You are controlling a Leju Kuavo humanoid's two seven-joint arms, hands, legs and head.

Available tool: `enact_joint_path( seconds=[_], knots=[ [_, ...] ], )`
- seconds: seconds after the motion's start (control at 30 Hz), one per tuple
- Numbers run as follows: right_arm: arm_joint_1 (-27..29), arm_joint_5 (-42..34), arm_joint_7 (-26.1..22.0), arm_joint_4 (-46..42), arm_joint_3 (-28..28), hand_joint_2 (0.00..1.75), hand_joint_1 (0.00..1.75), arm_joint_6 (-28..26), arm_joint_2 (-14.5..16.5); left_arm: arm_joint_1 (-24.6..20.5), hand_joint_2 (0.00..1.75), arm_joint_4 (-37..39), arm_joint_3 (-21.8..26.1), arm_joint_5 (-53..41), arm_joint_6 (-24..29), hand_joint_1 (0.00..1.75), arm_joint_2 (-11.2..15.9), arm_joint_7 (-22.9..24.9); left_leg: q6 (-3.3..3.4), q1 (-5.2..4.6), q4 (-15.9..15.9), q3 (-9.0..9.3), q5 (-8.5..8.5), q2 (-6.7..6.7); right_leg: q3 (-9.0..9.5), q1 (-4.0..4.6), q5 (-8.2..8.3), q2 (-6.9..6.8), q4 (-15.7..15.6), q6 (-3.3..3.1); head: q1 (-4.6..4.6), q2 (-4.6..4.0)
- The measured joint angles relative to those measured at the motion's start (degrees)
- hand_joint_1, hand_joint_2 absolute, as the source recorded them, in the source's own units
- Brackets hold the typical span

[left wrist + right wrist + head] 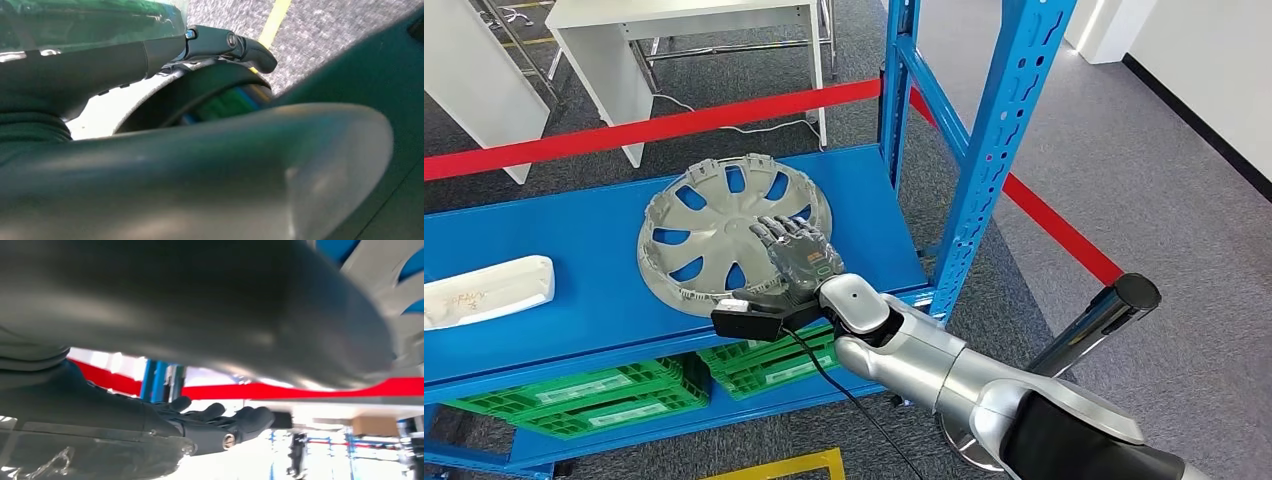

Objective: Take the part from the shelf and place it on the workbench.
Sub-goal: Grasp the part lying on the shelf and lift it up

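Grey wheel cover (732, 231) lies flat on blue shelf (574, 300), centre of head view. Right hand (792, 258) hovers over its lower-right part, fingers extended, nothing gripped. Left hand (150, 165) close-up in left wrist view; can't tell fingers' state. White foam piece (486, 291) at left edge. Green crates (624, 390) on shelf below.
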Motion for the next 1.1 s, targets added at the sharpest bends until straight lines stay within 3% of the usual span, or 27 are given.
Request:
enact_joint_path(
  seconds=[0.07, 0.17, 0.27, 0.63, 1.1],
  knots=[
    [-0.15, 0.00, 0.01, 0.00, 0.05, 0.00, 0.00, 0.02, -0.02, -0.06, 0.00, 0.00, 0.08, 0.12, 0.21, 0.00, 0.01, -0.17, 0.68, -0.51, -5.96, 2.02, 3.52, -0.01, 0.85, 0.21, -0.72, 0.07, -0.04, 0.48, -0.06, 0.00],
    [-0.20, 0.02, 0.02, 0.00, 0.09, 0.00, 0.00, 0.04, -0.07, -0.09, 0.00, -0.01, 0.25, 0.23, 0.34, 0.00, -0.02, -0.33, 0.68, -0.73, -8.74, 3.11, 3.09, -0.12, 0.86, 0.38, -1.21, 0.01, 0.07, 0.82, -0.09, 0.00],
    [-0.17, 0.02, 0.02, 0.00, 0.07, 0.00, 0.00, 0.03, -0.09, 0.05, 0.00, -0.02, 0.40, 0.26, 0.36, 0.00, -0.01, -0.39, 0.64, -0.70, -8.91, 3.10, 2.83, -0.32, 1.15, 0.42, -1.22, -0.23, -0.43, 0.57, 0.04, 0.00],
    [-0.18, 0.02, 0.14, 0.00, 0.05, 0.00, 0.00, -0.10, -0.12, 0.04, 0.00, -0.02, 0.82, 0.24, 0.48, 0.00, -0.04, 0.01, 1.33, -0.76, -8.88, 3.15, 2.64, -0.33, 1.62, 0.41, -0.86, -0.23, -1.47, 1.70, 0.08, 0.00],
    [1.17, -0.66, 0.85, 0.54, -0.46, 0.00, 0.00, -0.08, -1.14, 0.21, 0.00, -0.02, 0.96, 0.42, 0.99, 0.00, 0.02, 0.59, 1.29, -0.60, -8.92, 3.26, 2.71, -0.32, 1.62, 0.56, -0.86, -0.22, -1.39, 1.71, 0.07, 0.00]
  ],
)
